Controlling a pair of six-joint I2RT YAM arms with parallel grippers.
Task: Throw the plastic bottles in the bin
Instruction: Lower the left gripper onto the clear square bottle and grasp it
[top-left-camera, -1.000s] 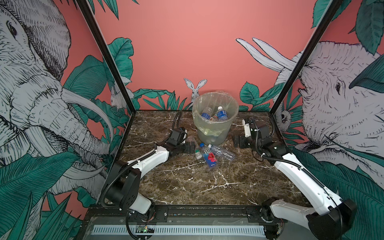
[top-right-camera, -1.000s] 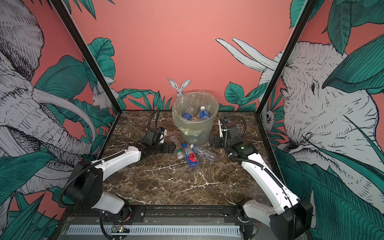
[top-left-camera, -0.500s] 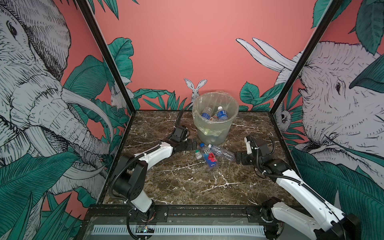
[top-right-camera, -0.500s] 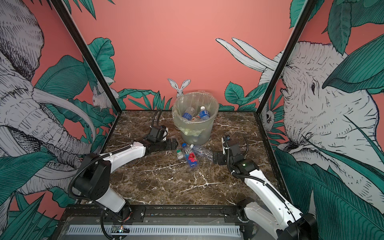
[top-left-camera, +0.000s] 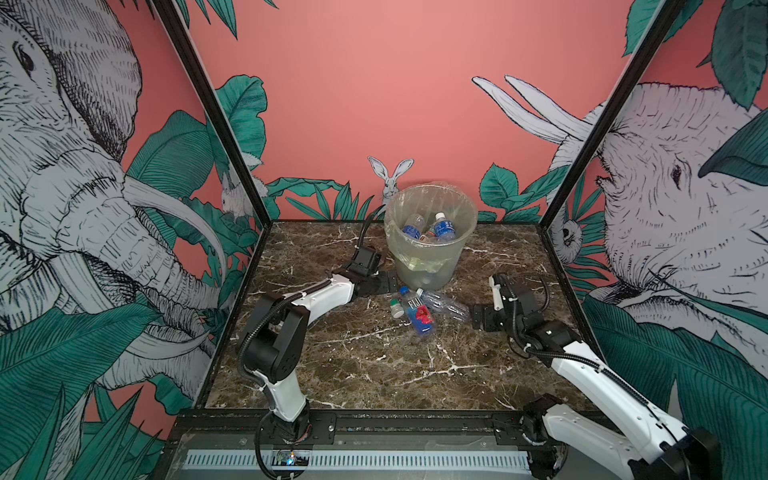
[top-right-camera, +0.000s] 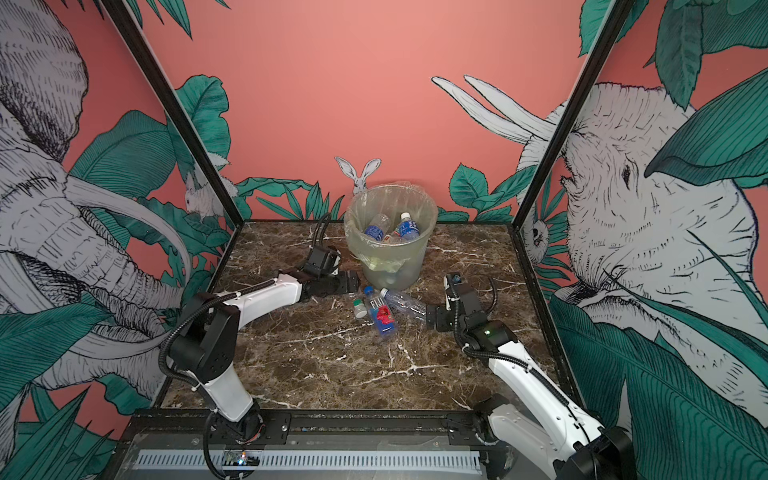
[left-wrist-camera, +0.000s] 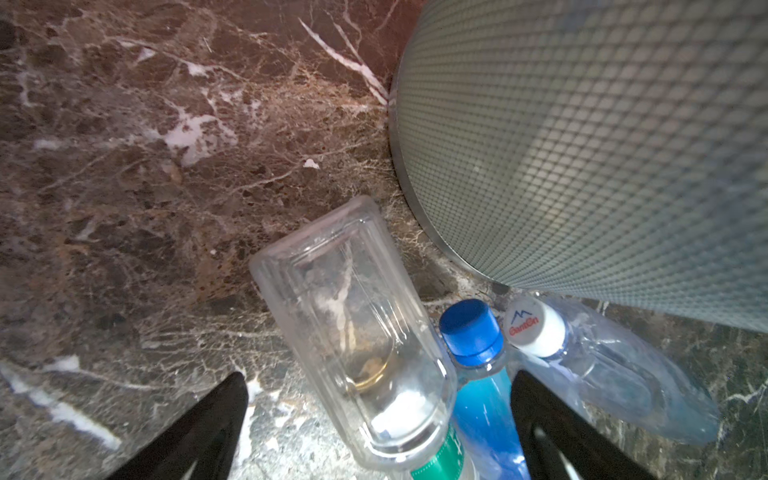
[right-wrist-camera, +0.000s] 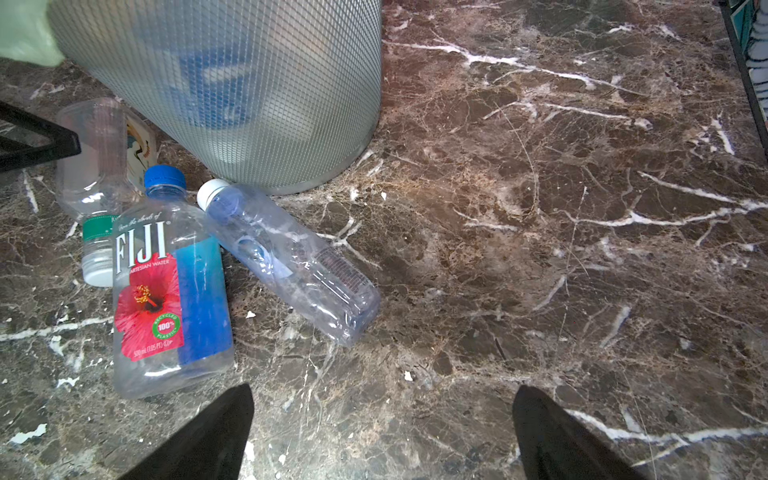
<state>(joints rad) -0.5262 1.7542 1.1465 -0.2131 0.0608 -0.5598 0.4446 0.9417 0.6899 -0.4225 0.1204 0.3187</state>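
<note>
Task partly done: blue-labelled bottles (top-left-camera: 444, 226) are sitting in the bin (top-left-camera: 453, 266), upper centre in both top views. Three are lying on the tabletop (top-left-camera: 374, 374) at its foot: Fiji bottle (top-left-camera: 419, 311), white-capped clear bottle (top-left-camera: 444, 303), green-labelled bottle (right-wrist-camera: 93, 166). Left claw (left-wrist-camera: 379, 376) is gaping wide around the green-labelled one, not gripping. Right claw (right-wrist-camera: 383, 388) is gaping wide, empty.
</note>
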